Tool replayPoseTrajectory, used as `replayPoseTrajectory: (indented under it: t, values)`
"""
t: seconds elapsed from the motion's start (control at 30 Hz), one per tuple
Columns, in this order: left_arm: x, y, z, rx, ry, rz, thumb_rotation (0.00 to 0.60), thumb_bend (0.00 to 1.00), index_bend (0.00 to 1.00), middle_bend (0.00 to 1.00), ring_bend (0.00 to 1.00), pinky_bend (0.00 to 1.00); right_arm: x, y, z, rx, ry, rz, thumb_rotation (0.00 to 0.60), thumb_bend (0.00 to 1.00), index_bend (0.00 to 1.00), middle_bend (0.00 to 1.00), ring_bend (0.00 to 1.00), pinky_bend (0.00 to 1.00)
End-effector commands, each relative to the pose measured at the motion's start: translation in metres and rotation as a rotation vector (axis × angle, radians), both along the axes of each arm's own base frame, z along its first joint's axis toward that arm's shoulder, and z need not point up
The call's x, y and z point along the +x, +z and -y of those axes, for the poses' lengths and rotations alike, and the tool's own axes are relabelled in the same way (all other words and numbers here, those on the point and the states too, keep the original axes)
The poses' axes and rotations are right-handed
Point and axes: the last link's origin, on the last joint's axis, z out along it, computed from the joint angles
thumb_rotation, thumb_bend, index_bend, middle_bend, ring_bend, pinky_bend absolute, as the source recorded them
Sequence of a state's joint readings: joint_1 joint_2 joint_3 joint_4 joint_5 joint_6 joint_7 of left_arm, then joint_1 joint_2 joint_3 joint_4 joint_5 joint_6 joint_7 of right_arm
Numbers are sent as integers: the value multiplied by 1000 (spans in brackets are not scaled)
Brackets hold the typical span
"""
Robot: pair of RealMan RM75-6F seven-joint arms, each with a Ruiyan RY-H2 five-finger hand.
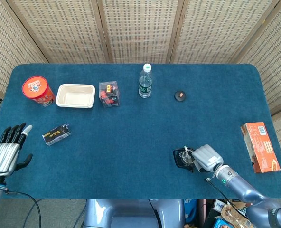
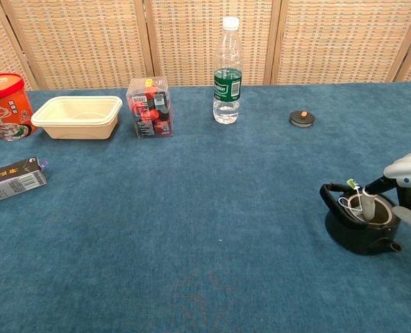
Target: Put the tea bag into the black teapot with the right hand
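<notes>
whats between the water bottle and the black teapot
Only bare blue cloth lies between the water bottle and the black teapot in the chest view; the small round lid sits off to the side.

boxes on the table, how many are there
4: cream tray box beside the red cup, clear box near the bottle, dark carton at the left front, orange box at the right edge. None looks hidden.
</notes>
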State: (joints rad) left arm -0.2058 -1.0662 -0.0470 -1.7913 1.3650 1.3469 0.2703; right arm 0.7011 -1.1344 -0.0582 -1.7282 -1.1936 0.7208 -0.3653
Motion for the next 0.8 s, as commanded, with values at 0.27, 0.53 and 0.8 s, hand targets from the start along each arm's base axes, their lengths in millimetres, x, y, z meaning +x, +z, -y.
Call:
replayPoseTrajectory:
  t: [0.27,0.53,0.8]
  values:
    - [0,1,0,3,-3,5,600,374,0,0,0,0,10,12,-2,-32,30,13,538,848,361,949,929,1000]
    - [0,1,1,4,-6,14,600,374,0,0,0,0,27,37,-1,-114,53,70,539,848,361,947,929,1000]
    - [-2,3,3,9,-2,16,600,374,0,0,0,0,30,48,2,-175,51,124,539,848,361,944,929,1000]
